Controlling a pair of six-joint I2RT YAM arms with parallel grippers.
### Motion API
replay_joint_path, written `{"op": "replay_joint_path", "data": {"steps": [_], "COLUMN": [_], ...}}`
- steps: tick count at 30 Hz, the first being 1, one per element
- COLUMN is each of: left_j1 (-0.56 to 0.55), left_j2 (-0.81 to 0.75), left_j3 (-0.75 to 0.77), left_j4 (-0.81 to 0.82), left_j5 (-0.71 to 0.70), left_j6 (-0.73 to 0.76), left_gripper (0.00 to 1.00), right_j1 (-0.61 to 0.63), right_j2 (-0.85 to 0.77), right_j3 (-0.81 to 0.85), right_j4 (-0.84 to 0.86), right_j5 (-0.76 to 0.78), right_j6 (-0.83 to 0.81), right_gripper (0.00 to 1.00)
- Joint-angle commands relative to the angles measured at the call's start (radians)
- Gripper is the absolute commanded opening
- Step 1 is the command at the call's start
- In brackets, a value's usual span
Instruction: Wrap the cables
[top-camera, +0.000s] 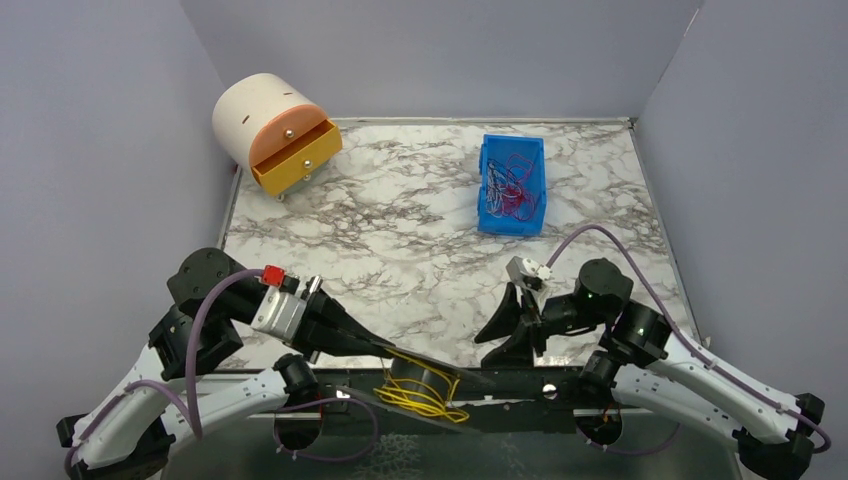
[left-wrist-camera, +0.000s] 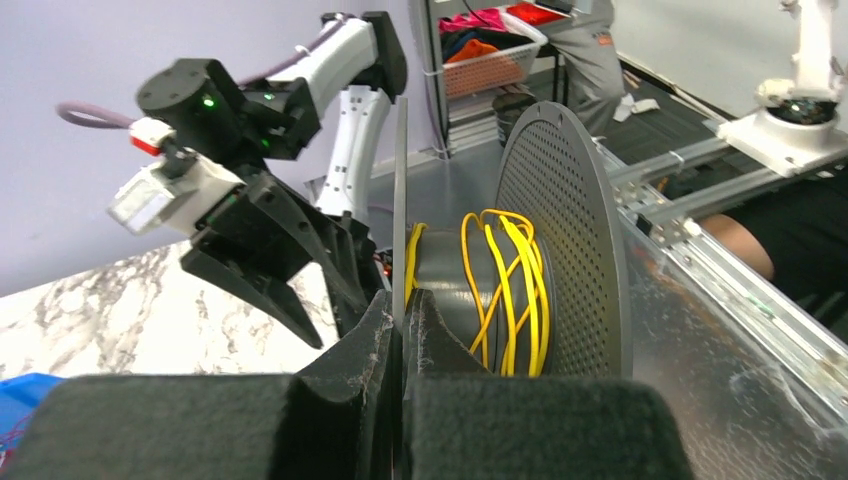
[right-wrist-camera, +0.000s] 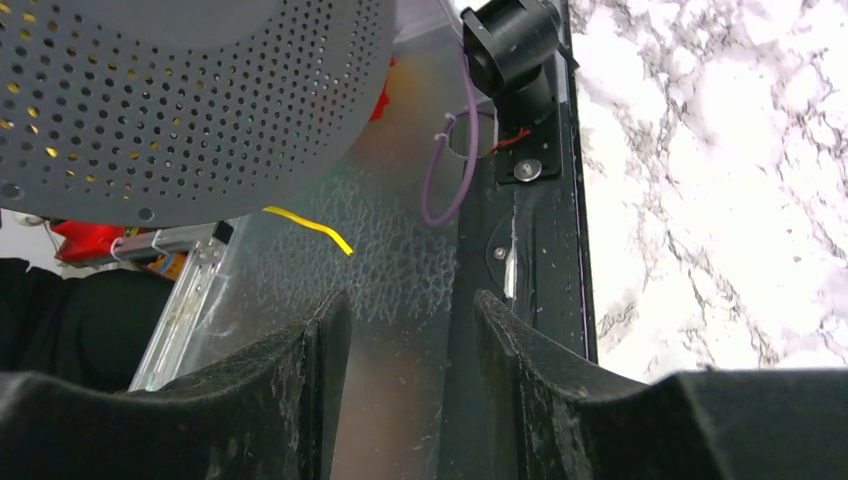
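Note:
A grey spool (top-camera: 425, 378) is held up above the table's near edge with a yellow cable (top-camera: 420, 400) wound loosely round its core. In the left wrist view the yellow cable (left-wrist-camera: 510, 290) lies between a thin flange (left-wrist-camera: 400, 190) and a perforated flange (left-wrist-camera: 565, 240). My left gripper (left-wrist-camera: 403, 300) is shut on the thin flange's edge. My right gripper (right-wrist-camera: 412, 305) is open and empty just right of the spool, under the perforated flange (right-wrist-camera: 190, 100). A loose yellow cable end (right-wrist-camera: 310, 228) hangs there. More cables (top-camera: 517, 182), red and purple, lie tangled in the blue bin (top-camera: 510, 225).
A round cream drawer unit (top-camera: 275, 135) with an orange drawer pulled out sits at the back left. A black bar (right-wrist-camera: 520, 250) runs along the marble table's (top-camera: 400, 230) near edge. Grey walls enclose three sides.

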Motion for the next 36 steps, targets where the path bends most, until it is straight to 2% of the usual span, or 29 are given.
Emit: {"op": "replay_joint_path", "data": {"steps": [1, 6, 13, 17, 25, 36], "left_j1": [-0.004, -0.004, -0.004, -0.003, -0.004, -0.004], "left_j2": [0.011, 0.011, 0.009, 0.002, 0.0, 0.004], "left_j3": [-0.004, -0.041, -0.045, -0.045, -0.05, -0.055], "left_j4": [0.184, 0.256, 0.274, 0.274, 0.273, 0.278], "left_j5": [-0.103, -0.133, -0.131, -0.133, -0.131, -0.138], "left_j6": [-0.05, -0.077, -0.094, -0.096, -0.094, -0.092], "left_gripper": [0.0, 0.0, 0.0, 0.0, 0.0, 0.0], "right_j1": [0.006, 0.006, 0.006, 0.006, 0.006, 0.006], "right_j2": [-0.002, 0.002, -0.037, -0.015, -0.001, 0.03], "right_j3": [-0.061, -0.133, -0.254, -0.292, -0.293, -0.273], "right_j4": [0.223, 0.42, 0.671, 0.814, 0.872, 0.841], "right_j5": [-0.087, -0.122, -0.044, -0.089, -0.095, -0.182], "right_j6": [0.028, 0.046, 0.038, 0.071, 0.092, 0.097], "right_gripper": [0.52, 0.53, 0.56, 0.56, 0.54, 0.46]}}
